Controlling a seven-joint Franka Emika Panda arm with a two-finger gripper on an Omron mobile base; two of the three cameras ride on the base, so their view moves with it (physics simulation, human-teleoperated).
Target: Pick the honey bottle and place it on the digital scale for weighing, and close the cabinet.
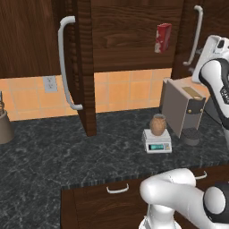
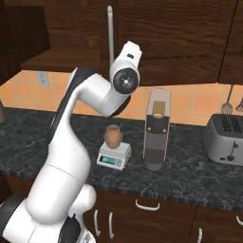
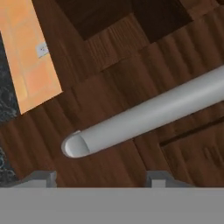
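The tan-brown honey bottle [image 1: 157, 124] [image 2: 113, 136] stands upright on the small white digital scale [image 1: 157, 143] [image 2: 114, 157] on the dark counter. The dark wood cabinet [image 1: 134, 36] above is open. Its left door [image 1: 85, 67] swings out over the counter, and its right door carries a long white handle [image 1: 195, 36] [image 2: 110, 33]. My gripper [image 3: 101, 177] is raised right up against that handle [image 3: 144, 116], which crosses the hand view just beyond the fingertips [image 3: 41, 177]. The fingertips stand apart with nothing between them.
A red box [image 1: 163, 37] sits on the cabinet shelf. A grey-beige coffee machine [image 1: 183, 107] [image 2: 156, 124] stands right of the scale, and a toaster [image 2: 225, 140] further right. A utensil holder [image 1: 4, 127] is at the far left. Drawers [image 1: 117, 188] run below the counter edge.
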